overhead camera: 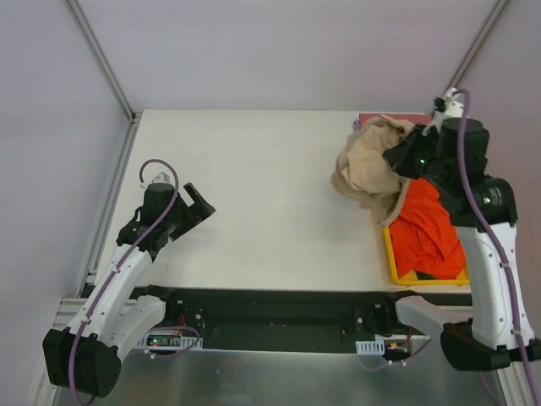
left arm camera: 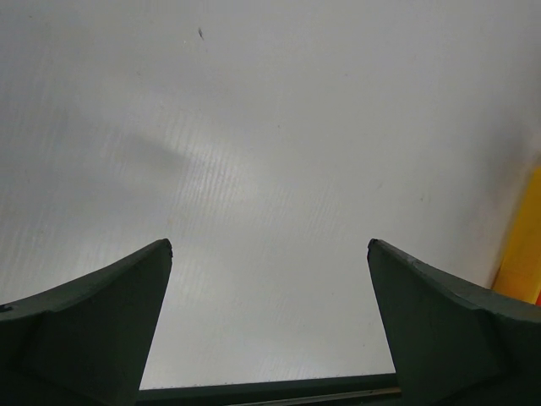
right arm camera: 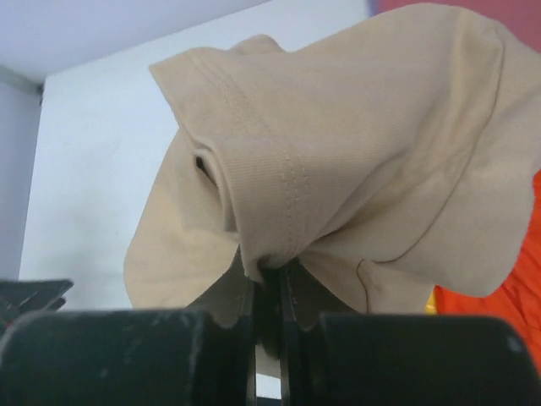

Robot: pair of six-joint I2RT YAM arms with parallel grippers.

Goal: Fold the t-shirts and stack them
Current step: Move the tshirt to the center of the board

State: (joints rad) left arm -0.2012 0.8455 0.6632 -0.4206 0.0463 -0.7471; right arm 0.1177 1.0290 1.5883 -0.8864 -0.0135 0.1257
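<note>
A tan t-shirt (overhead camera: 366, 172) hangs bunched over the table's far right, lifted off the tray. My right gripper (overhead camera: 399, 157) is shut on a fold of it. In the right wrist view the tan t-shirt (right arm camera: 338, 152) drapes over the closed right gripper (right arm camera: 270, 275), pinched at a stitched hem. A bright orange-red t-shirt (overhead camera: 427, 224) lies crumpled in the yellow tray (overhead camera: 393, 260). Behind the tan one a strip of dusty pink-red t-shirt (overhead camera: 387, 118) shows. My left gripper (overhead camera: 198, 205) hovers open over bare table at the left, nothing between its fingers (left arm camera: 101, 321).
The yellow tray's edge (left arm camera: 526, 241) shows at the right of the left wrist view. Orange-red cloth (right arm camera: 516, 313) lies below the hanging tan shirt. The white table (overhead camera: 254, 194) stretches between the two arms. Metal frame rails run along the table's left side and far corners.
</note>
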